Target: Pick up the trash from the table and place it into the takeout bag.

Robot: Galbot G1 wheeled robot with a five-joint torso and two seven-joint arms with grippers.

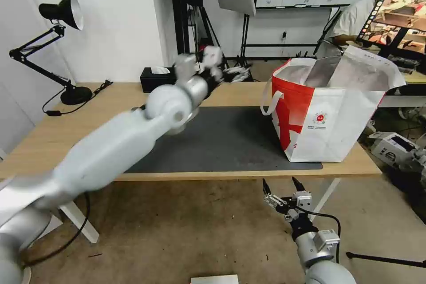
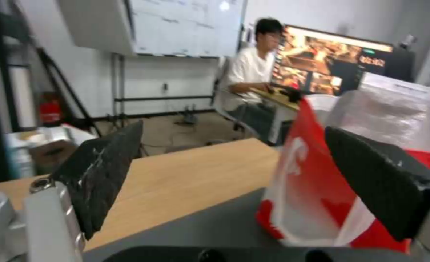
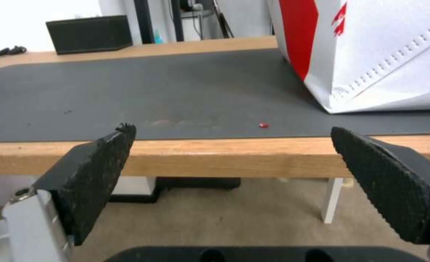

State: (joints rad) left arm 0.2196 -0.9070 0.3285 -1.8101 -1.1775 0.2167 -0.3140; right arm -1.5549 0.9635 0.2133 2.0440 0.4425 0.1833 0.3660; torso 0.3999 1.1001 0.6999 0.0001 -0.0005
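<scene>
The takeout bag point(image 1: 328, 115) stands open on the right end of the table point(image 1: 66, 128), its foil lining showing; it also appears in the wrist views point(image 2: 312, 182) point(image 3: 380, 54). My left gripper point(image 1: 222, 69) is stretched out above the back of the dark mat point(image 1: 230, 142), left of the bag. It is open point(image 2: 229, 171), with nothing between its pads. My right gripper point(image 1: 280, 186) hangs open just in front of the table's front edge point(image 3: 224, 156), its pads point(image 3: 98, 171) empty. The trash is out of view, apart from a tiny red scrap point(image 3: 263, 125) on the mat.
A black tissue box point(image 1: 157, 77) sits at the table's back edge, and a black desk lamp point(image 1: 62, 13) stands at the far left. Boxes point(image 1: 392, 146) lie on the floor to the right of the table.
</scene>
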